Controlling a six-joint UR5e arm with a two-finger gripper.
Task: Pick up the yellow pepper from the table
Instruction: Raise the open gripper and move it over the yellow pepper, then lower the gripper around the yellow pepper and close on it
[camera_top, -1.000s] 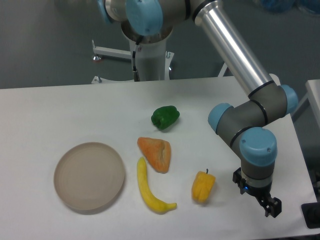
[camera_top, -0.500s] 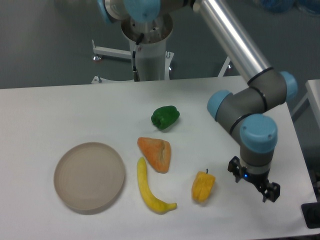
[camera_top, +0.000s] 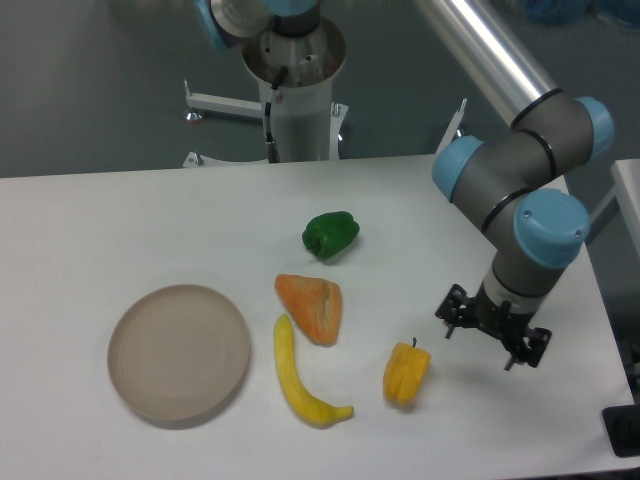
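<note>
On the large flat white matte table (camera_top: 120, 215), the small blocky yellow-orange bell pepper (camera_top: 406, 373) with its short dark stem is lying toward the front right, stem pointing up and away from the camera. Just to its right and slightly farther back, the black 2-finger gripper (camera_top: 477, 346) of the grey and light-blue UR5e arm (camera_top: 530, 190) is hanging over the tabletop, its 2 fingers spread apart with nothing between them; it is near the pepper but not touching it. To the pepper's left, a long curved yellow banana-shaped piece (camera_top: 298, 379) is lying on the table, and an orange wedge-shaped piece (camera_top: 312, 306) is sitting just behind it. Farther back, a small glossy green bell pepper (camera_top: 330, 234) is resting well apart from the yellow one. At the front left, a round shallow beige plate (camera_top: 179, 351) is sitting flat on the table.
</note>
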